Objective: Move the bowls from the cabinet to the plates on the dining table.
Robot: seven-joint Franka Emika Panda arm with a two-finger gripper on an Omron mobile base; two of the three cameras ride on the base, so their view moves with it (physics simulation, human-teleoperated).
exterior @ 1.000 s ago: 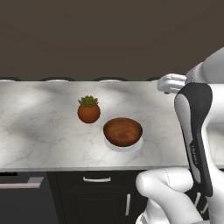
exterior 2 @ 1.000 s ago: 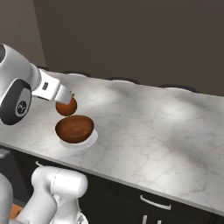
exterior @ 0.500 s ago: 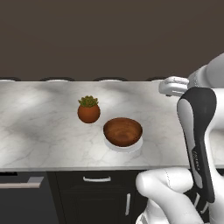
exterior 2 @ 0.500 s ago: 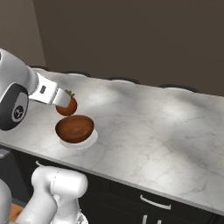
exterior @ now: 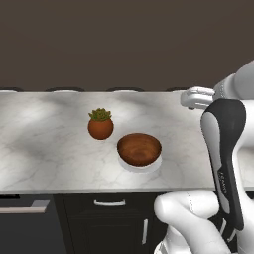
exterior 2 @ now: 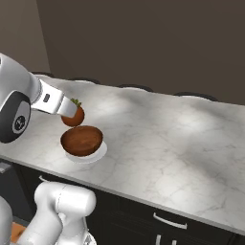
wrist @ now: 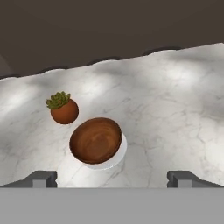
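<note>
A glossy reddish-brown bowl (exterior: 139, 149) (exterior 2: 82, 140) (wrist: 96, 140) sits upright on a white plate (exterior: 155, 166) (exterior 2: 101, 152) (wrist: 122, 153) near the front edge of the marble dining table (exterior: 44, 149) (exterior 2: 182, 143) (wrist: 175, 109). My gripper (wrist: 113, 178) hangs open above and just short of the bowl, with nothing between its fingertips (wrist: 43, 178). The bowl lies apart from both fingers. The cabinet is in view.
A small succulent in a round terracotta pot (exterior: 100, 124) (exterior 2: 74, 115) (wrist: 64, 108) stands just beyond the bowl. Dark chair backs (exterior: 119, 90) line the table's far edge before a dark wall. Dark drawers with silver handles (exterior: 109, 202) run under the near edge.
My arm has stayed about where it was. The bowl stays on its plate and the pot has not moved.
</note>
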